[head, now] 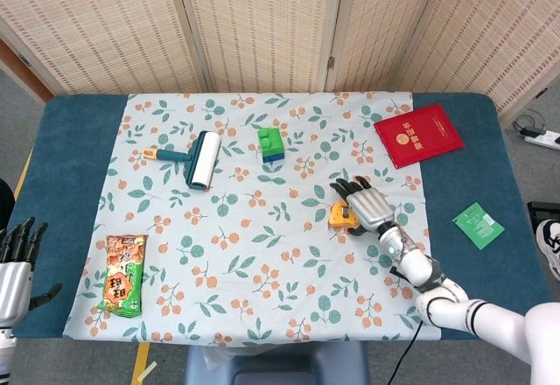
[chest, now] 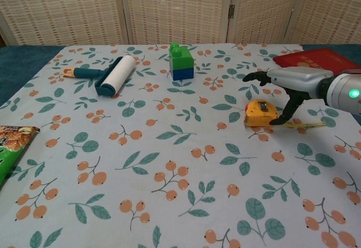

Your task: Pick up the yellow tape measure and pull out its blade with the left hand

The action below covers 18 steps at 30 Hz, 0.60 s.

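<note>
The yellow tape measure (head: pixel 339 217) (chest: pixel 260 114) lies on the floral cloth, right of centre, with a short length of blade (chest: pixel 304 125) trailing to its right. My right hand (head: pixel 368 206) (chest: pixel 289 83) hovers just over and to the right of it, fingers spread, thumb reaching down by the case's right side; it holds nothing. My left hand (head: pixel 16 258) hangs open beyond the table's near left corner, far from the tape measure, and shows only in the head view.
A lint roller (head: pixel 199 157) (chest: pixel 113 74) and a green-and-blue block (head: pixel 271 144) (chest: pixel 181 62) lie at the back. A red booklet (head: pixel 418 135) sits far right, a green packet (head: pixel 478 225) on the blue table, a snack bag (head: pixel 124 273) near left.
</note>
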Motion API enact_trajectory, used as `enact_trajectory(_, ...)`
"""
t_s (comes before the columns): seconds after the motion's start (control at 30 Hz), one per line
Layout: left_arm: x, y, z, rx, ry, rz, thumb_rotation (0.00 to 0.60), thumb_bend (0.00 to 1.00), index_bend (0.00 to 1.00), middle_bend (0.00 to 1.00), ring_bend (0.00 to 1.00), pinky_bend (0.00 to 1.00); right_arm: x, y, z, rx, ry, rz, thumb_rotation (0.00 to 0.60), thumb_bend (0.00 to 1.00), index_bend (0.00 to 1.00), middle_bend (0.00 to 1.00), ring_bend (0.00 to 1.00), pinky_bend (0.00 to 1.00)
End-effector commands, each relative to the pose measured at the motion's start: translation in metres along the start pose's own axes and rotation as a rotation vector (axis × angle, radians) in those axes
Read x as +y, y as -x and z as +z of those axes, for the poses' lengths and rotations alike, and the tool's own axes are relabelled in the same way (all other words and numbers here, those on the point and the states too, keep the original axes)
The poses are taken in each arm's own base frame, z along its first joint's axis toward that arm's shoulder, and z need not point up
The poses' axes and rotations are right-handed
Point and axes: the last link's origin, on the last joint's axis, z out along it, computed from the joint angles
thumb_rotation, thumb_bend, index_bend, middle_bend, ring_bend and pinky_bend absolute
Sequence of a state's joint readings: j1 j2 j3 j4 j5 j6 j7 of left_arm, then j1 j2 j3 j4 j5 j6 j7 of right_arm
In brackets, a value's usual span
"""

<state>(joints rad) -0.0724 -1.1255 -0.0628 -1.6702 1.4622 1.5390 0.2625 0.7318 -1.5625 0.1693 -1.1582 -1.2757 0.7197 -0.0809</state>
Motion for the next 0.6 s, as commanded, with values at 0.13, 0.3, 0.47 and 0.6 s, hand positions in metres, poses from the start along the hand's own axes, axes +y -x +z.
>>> enact_trajectory(0.13,-0.0014,-0.0013,-0.0005,0.003,-0.008,0.004,0.6,0.12,0.05,0.0,0.0,0.0,-0.0004,0.0053,0.008,-0.026,0.004,-0.016,0.6,0.24,0.15,0.19,0.2,0.04)
enact_trajectory(0.3,-0.0026,-0.0013,-0.0026,0.001,-0.014,0.005,0.6,0.12,0.05,0.0,0.0,0.0,0.0038,0.0081,0.0118,-0.029,0.019,-0.006,0.6,0.27,0.22,0.23,0.22,0.05)
enact_trajectory(0.47,-0.0024,-0.0013,-0.0027,0.002,-0.014,0.005,0.6,0.12,0.05,0.0,0.0,0.0,0.0057,0.0081,0.0135,-0.027,0.022,0.001,0.6,0.27,0.25,0.23,0.23,0.05)
enact_trajectory(0.6,-0.0016,-0.0016,-0.0023,0.003,-0.011,0.005,0.6,0.12,0.05,0.0,0.0,0.0,0.0035,0.0073,0.0141,-0.021,0.012,0.002,0.6,0.27,0.25,0.24,0.23,0.05)
